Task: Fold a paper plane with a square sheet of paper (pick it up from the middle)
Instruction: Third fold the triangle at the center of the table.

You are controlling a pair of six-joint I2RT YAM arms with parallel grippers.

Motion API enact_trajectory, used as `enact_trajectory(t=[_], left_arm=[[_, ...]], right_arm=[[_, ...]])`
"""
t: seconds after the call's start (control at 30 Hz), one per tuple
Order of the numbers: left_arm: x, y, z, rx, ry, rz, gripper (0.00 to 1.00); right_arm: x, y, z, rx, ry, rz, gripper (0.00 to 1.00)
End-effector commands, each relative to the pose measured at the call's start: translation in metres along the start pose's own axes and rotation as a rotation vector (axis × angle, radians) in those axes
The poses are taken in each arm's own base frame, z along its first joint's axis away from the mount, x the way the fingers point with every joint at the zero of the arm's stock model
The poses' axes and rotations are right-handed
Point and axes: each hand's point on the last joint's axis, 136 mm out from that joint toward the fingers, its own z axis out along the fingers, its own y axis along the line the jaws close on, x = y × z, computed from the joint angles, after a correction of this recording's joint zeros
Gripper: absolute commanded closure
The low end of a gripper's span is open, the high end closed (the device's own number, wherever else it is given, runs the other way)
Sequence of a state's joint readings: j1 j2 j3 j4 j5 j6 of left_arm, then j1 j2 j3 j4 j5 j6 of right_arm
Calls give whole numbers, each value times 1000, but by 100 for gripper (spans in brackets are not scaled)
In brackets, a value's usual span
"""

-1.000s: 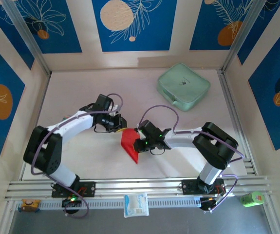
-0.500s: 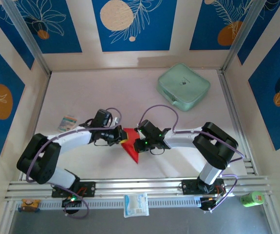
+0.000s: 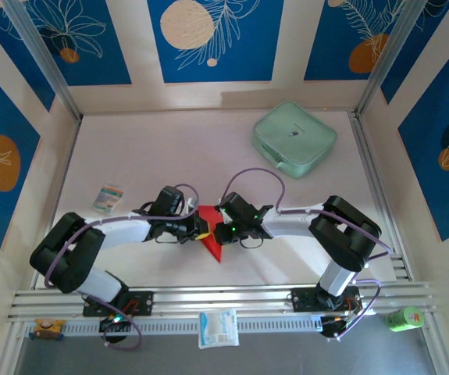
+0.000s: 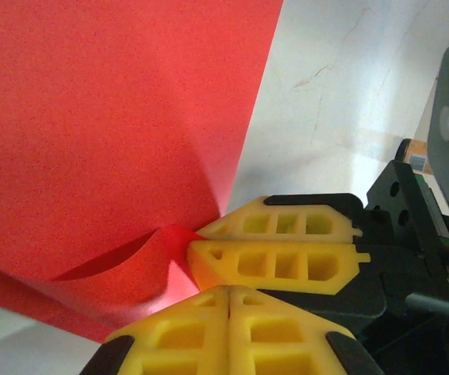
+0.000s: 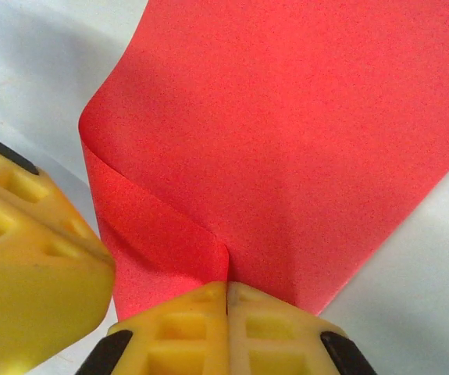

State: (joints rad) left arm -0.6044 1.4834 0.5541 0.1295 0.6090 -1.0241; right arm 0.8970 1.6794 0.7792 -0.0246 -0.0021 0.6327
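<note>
The square sheet of paper [image 3: 212,242] is bright red and folded to a pointed wedge, lying near the table's middle front. My right gripper [image 3: 219,225] is shut on its right edge. In the right wrist view a crease runs straight into the seam of that gripper [image 5: 226,286], and the paper [image 5: 286,141] fans out beyond. My left gripper [image 3: 201,227] stands tip to tip with the right one. Its jaws [image 4: 228,289] are shut, pressed against the right gripper's fingers [image 4: 286,262]. A curled flap of paper [image 4: 115,117] lies just left of them. No paper shows between the left pads.
A mint-green zip case [image 3: 294,139] sits at the back right. A small printed packet [image 3: 108,196] lies on the table at the left. A white packet [image 3: 219,326] rests on the front rail, with a green object [image 3: 405,318] beyond the right corner.
My left arm has swung nearer and to the right, bringing its gripper against the paper beside the right gripper, and its jaws have closed. The small packet is uncovered. The right arm is still.
</note>
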Motion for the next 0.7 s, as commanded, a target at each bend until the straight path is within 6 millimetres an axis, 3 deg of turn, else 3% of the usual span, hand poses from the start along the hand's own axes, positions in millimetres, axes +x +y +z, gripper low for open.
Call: enact_trajectory(t=[0.0,0.33,0.67], left_arm=[[0,2,6,0,8,1,93],[8,36,9,-135,29,-21,95],[11,55,10,-194,35,-20,95]], right_arm=[[4,-2,3,24,25,-5,97],[5,-2,4,23,25,-5,97],[6,-1,4,16,29,-9,95]])
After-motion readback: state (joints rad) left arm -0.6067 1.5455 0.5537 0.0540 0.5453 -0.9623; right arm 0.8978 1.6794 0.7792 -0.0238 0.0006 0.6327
